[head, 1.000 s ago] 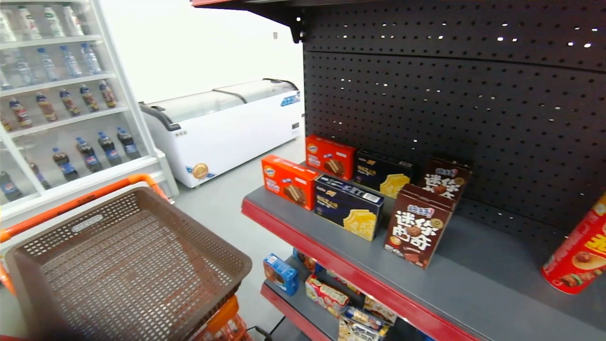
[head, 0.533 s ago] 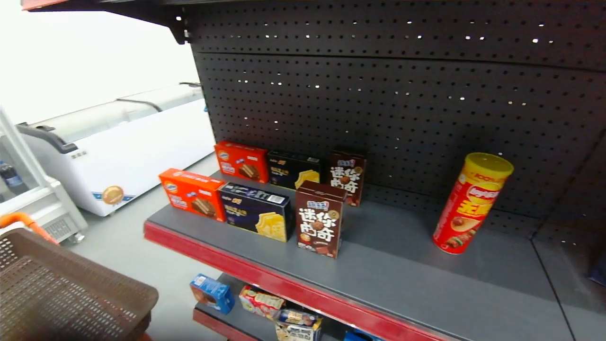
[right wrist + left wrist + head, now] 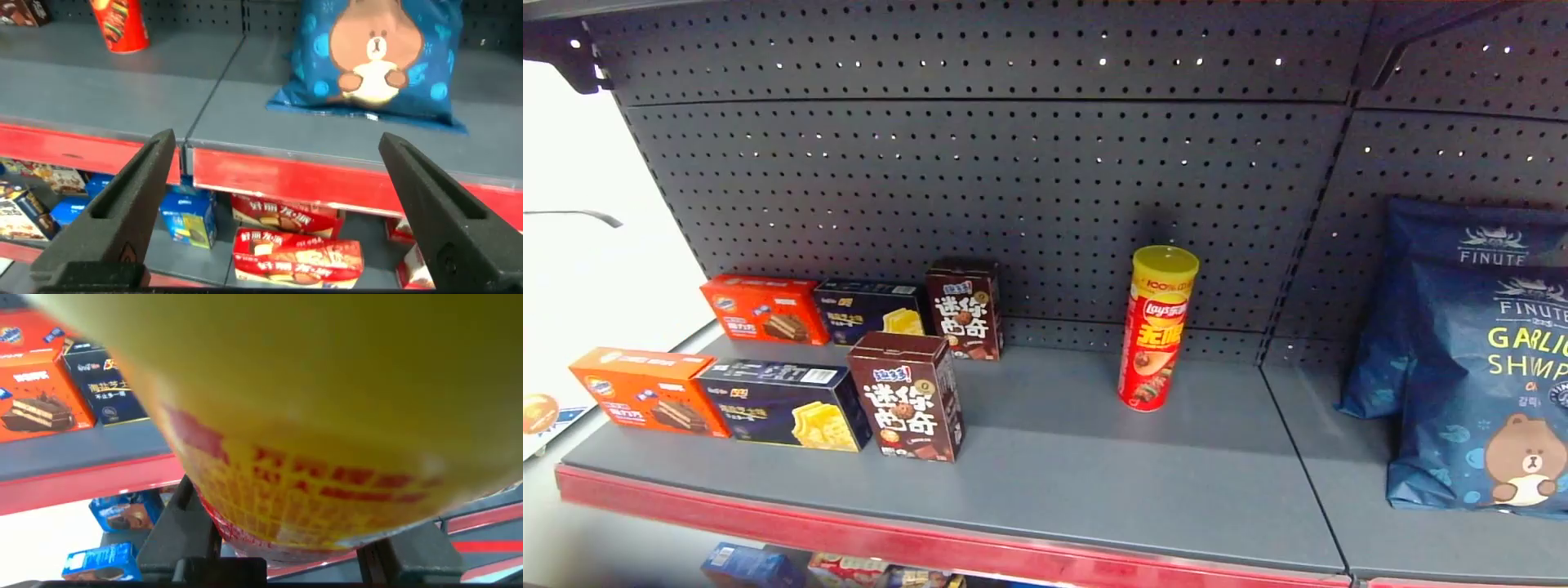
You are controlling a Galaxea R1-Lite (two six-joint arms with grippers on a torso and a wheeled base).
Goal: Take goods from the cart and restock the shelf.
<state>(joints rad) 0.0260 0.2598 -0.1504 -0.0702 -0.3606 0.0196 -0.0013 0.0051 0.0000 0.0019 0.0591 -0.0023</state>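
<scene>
My left gripper (image 3: 286, 559) is shut on a chip can (image 3: 310, 416) with a yellow lid and red body, held very close to the left wrist camera, in front of the shelf's red edge. A matching chip can (image 3: 1158, 327) stands upright on the grey shelf (image 3: 1094, 465), near the pegboard back. My right gripper (image 3: 278, 204) is open with nothing between its fingers, and sits in front of the shelf edge (image 3: 327, 175) below a blue bear-print bag (image 3: 376, 57).
Orange (image 3: 649, 390), dark blue (image 3: 784, 404) and brown (image 3: 907, 396) boxes stand in two rows at the shelf's left. Blue snack bags (image 3: 1486, 384) fill the right bay. Bare shelf lies around the standing can. Packets (image 3: 294, 253) sit on the lower shelf.
The head camera has swung right: the brown cart basket and drinks cooler have left the picture, and the blue snack bags have come in at the right.
</scene>
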